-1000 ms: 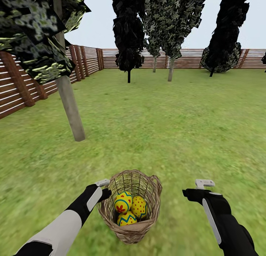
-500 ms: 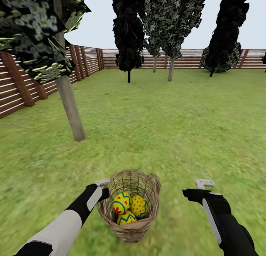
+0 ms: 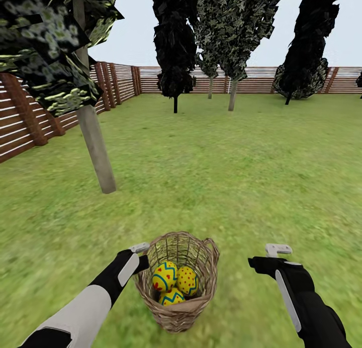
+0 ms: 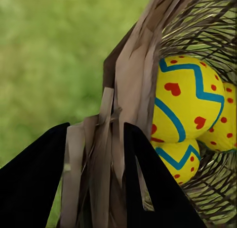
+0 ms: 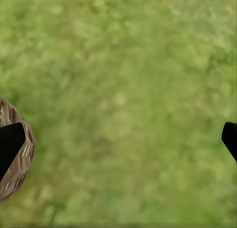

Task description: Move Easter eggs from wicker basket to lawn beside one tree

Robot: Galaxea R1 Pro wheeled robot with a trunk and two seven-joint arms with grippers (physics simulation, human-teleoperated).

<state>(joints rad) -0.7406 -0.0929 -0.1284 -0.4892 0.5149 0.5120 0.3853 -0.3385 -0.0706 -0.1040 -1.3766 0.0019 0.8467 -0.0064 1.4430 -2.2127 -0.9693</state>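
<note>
The wicker basket (image 3: 208, 260) holds three Easter eggs: one with blue bands (image 3: 166, 276), a red-dotted one (image 3: 187, 280) and a zigzag one (image 3: 172, 296) below them. My left gripper (image 3: 142, 257) is shut on the basket's braided rim. In the left wrist view its black fingers (image 4: 148, 178) pinch the wicker rim (image 4: 128, 89), with the eggs (image 4: 182, 99) right behind it. To the basket's right, my right gripper (image 3: 264, 260) is open over bare lawn (image 3: 226, 162); its wrist view shows the basket's edge (image 5: 17, 163). A pale-trunked tree (image 3: 95, 137) stands ahead on the left.
A brown slat fence (image 3: 30, 121) runs along the left and the far side. Two more pale-trunked trees (image 3: 232, 94) and slim black trees (image 3: 175, 86) stand near the far fence. Open grass lies between me and them.
The basket has rocked a little in my left gripper, and the eggs inside have shifted slightly left. Both arms stay about where they were.
</note>
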